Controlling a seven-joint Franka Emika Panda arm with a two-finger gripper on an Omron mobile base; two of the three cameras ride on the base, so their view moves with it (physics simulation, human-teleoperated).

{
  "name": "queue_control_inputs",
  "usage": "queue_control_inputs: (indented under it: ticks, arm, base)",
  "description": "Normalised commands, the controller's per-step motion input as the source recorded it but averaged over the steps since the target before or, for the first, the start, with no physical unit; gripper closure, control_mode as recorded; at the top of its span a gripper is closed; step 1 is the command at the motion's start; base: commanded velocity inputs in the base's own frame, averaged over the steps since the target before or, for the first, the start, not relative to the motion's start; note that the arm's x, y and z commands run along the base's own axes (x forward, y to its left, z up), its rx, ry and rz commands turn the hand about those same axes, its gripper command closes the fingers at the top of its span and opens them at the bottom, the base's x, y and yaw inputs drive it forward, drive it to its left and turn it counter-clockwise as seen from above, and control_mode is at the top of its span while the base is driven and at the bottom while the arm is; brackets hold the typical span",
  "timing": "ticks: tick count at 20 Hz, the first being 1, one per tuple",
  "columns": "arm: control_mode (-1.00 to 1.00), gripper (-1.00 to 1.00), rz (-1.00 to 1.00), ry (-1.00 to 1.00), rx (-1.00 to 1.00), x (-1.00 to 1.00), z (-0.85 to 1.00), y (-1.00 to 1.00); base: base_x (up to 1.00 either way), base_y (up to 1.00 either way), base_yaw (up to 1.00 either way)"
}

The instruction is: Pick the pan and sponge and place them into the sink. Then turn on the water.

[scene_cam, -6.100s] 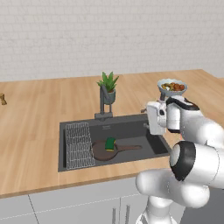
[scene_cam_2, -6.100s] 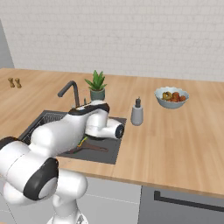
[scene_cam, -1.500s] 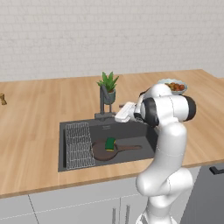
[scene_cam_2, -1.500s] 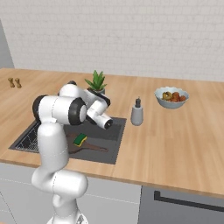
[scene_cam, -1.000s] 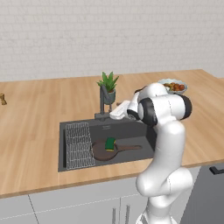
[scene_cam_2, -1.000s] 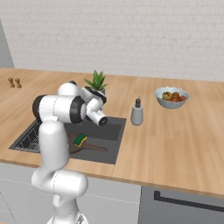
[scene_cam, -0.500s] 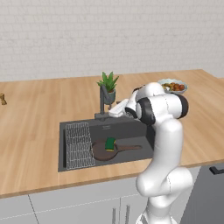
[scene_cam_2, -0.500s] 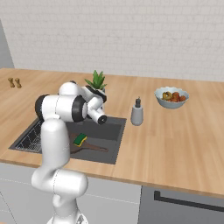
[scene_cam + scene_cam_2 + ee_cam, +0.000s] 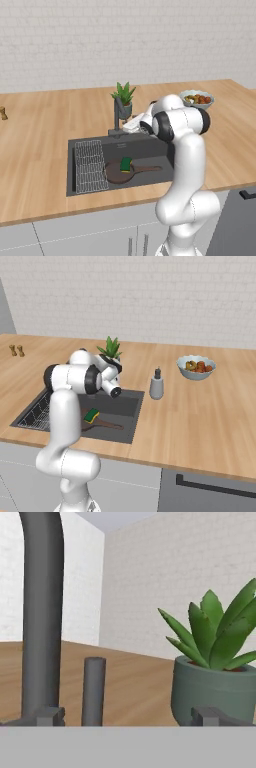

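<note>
The dark brown pan (image 9: 119, 173) lies in the dark grey sink (image 9: 150, 148), its long handle (image 9: 107, 426) pointing right. The green-topped sponge (image 9: 125, 163) rests on the pan's rim, seen also as the sponge (image 9: 91, 415) in the right base view. My gripper (image 9: 128, 127) hovers just right of the upright faucet (image 9: 118, 116), above the sink's back edge. In the hand view my gripper (image 9: 130, 717) is open, with the faucet's thick pipe (image 9: 42, 612) at left and a short dark lever (image 9: 93, 689) between the fingertips' line. No water runs from the spout.
A potted green plant (image 9: 123, 97) stands right behind the faucet, close to the hand. A wire rack (image 9: 90, 165) fills the sink's left side. A soap dispenser (image 9: 157, 386) and a white bowl of food (image 9: 196, 367) stand on the counter to the right.
The hand has crept left toward the faucet over the last second. Pan and sponge lie unmoved in the sink, and the jaws stay wide.
</note>
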Motion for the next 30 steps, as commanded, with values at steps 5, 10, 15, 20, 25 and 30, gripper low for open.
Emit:
queue_control_inputs:
  ticks: [5, 10, 15, 20, 25, 30]
  arm:
    - [-1.00, -1.00, -0.03, 0.00, 0.00, 0.21, -0.09, -0.01]
    - [-1.00, -1.00, -0.03, 0.00, 0.00, 0.15, -0.07, -0.05]
    - [-1.00, -1.00, -0.03, 0.00, 0.00, 0.14, -0.06, -0.07]
    - [-1.00, 1.00, -0.03, 0.00, 0.00, 0.15, -0.09, -0.06]
    - [-1.00, 1.00, -0.03, 0.00, 0.00, 0.09, -0.09, -0.19]
    - [-1.00, 1.00, -0.13, 0.00, 0.00, 0.00, -0.16, -0.44]
  base:
    - [0.00, 0.00, 0.00]
    - [0.00, 0.00, 0.00]
    - [0.00, 0.00, 0.00]
    - [0.00, 0.00, 0.00]
    - [0.00, 0.00, 0.00]
    - [0.00, 0.00, 0.00]
